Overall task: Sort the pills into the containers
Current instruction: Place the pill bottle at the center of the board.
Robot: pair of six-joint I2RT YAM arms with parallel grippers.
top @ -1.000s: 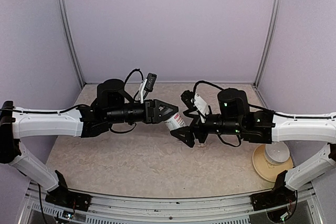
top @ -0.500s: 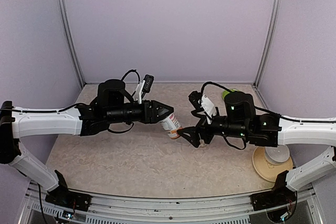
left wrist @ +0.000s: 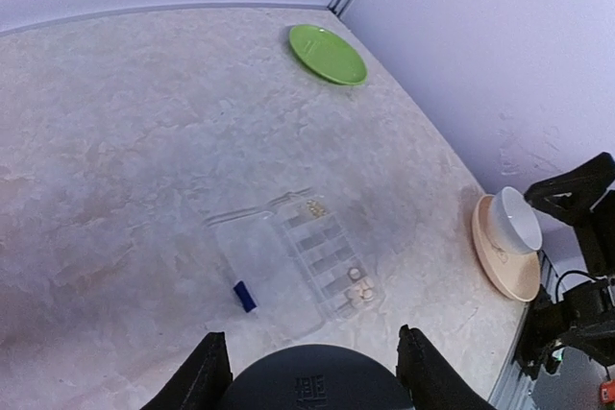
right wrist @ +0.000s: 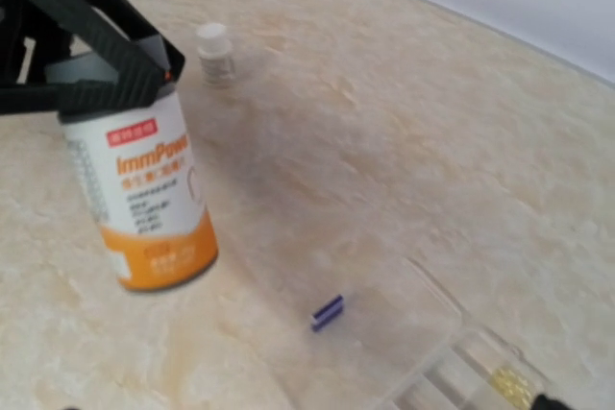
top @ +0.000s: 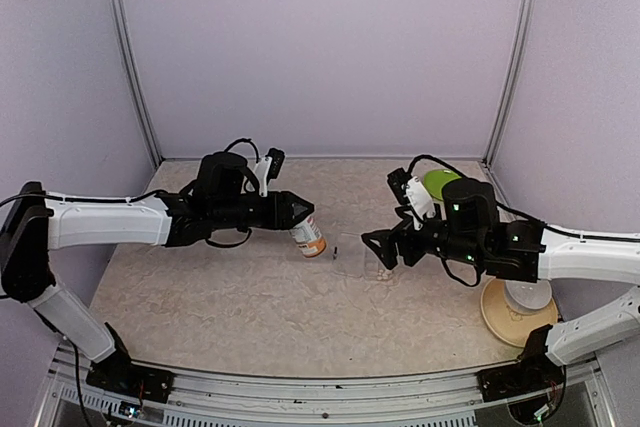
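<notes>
On the beige marbled worktop (top: pixel 200 297), the largest task item is the clear rectangular plastic pill box (left wrist: pixel 255 252). It lies flat near the centre with its lid folded open. The round green plate (left wrist: pixel 329 53) is well off toward 12 o'clock in the left wrist view, and the white bowl (left wrist: pixel 517 223) on its tan plate (left wrist: pixel 495 271) is off toward 3 o'clock. The box looks light, stiff and slick, so a nudge would probably slide it. It is better left where it is, or steadied by a long edge. A few pale pieces already sit in some compartments.

The white plastic bottle with an orange band (right wrist: pixel 144 199) is rigid and smooth, and it is probably light. It hangs tilted above the worktop at about 9 o'clock from the box.

The dark blue pill (left wrist: pixel 245 296) is the only one clearly seen outside the compartments. It rests at the box's 8 o'clock side in the left wrist view, on or right at the rim of the lid; I cannot tell which. It looks tiny, hard and likely to roll or skid. A fingertip pinch across its short sides seems the surest hold.

The left claw (top: pixel 305 215) is half closed, with its fingers (left wrist: pixel 209 372) clamped on the bottle's upper end. The right claw (top: pixel 376 250) is spread wide and carries nothing. It hangs above the worktop by the box's 3 o'clock side in the top view and touches neither the box nor the pill.
</notes>
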